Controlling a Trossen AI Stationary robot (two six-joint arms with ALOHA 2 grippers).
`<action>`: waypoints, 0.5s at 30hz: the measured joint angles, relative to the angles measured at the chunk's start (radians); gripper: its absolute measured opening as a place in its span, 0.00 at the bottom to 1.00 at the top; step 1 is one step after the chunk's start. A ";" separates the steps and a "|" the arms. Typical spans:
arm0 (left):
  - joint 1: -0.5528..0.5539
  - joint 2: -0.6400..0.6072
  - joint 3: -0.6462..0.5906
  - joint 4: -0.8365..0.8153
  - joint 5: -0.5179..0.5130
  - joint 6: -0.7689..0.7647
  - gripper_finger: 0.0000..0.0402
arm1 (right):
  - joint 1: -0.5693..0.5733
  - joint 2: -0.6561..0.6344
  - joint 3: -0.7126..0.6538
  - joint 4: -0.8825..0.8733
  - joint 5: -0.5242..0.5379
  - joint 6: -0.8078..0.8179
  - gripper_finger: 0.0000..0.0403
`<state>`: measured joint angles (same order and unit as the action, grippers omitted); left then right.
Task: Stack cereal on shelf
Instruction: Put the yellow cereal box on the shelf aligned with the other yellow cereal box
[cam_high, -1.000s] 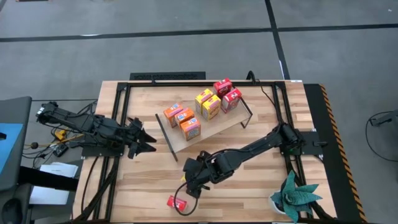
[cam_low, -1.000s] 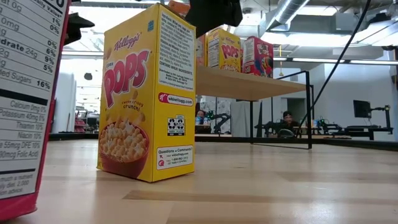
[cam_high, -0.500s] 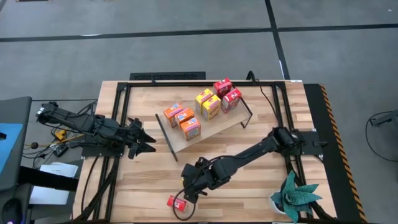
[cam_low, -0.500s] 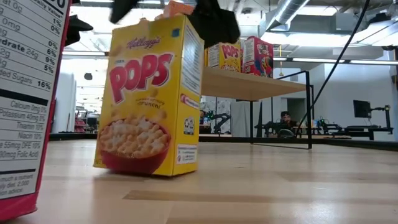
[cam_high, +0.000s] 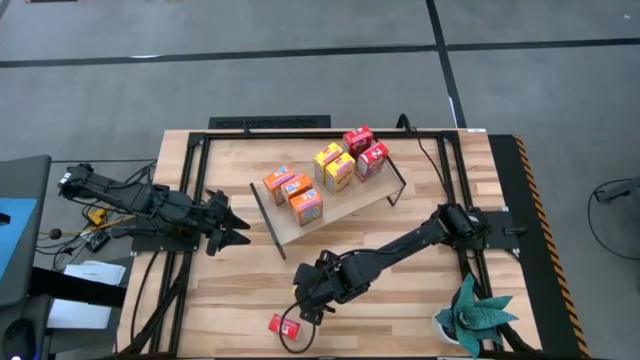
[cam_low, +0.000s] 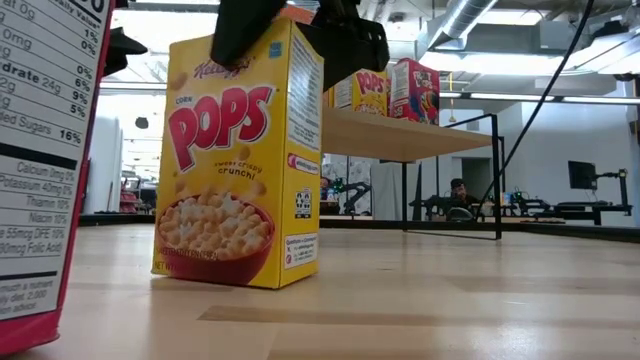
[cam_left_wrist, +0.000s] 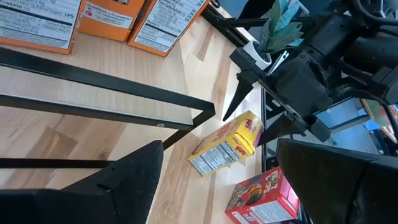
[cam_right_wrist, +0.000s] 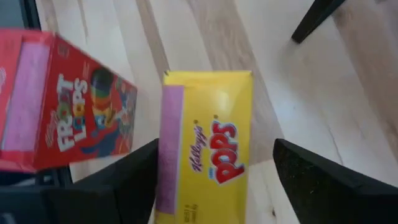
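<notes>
A yellow cereal box is printed with red "POPS" lettering and a red bowl of pale puffs. A red box beside it is marked in white letters. Orange boxes, yellow and red ones are seen on the light-wood shelf. The arms are black.

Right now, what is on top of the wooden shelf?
Seven cereal boxes stand on the shelf: three orange, two yellow, two red. What lies beneath its board is hidden from above.

right gripper: around the top of yellow cereal box
shelf: sitting beyond gripper, holding seven boxes
left gripper: waiting beside shelf
</notes>
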<state>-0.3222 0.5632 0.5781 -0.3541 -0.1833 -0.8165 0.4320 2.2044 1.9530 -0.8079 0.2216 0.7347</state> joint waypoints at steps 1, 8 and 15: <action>0.000 0.000 0.000 -0.002 0.000 0.000 0.76 | -0.001 0.000 0.000 -0.004 -0.012 -0.011 0.80; 0.000 0.000 0.000 -0.001 0.000 -0.006 0.76 | -0.002 0.000 0.000 -0.015 -0.022 -0.039 0.71; 0.000 0.000 0.000 -0.001 0.000 -0.002 0.76 | -0.003 0.000 0.000 -0.047 -0.022 -0.039 0.70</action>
<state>-0.3222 0.5630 0.5781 -0.3550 -0.1833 -0.8186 0.4294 2.2040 1.9530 -0.8550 0.1994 0.6956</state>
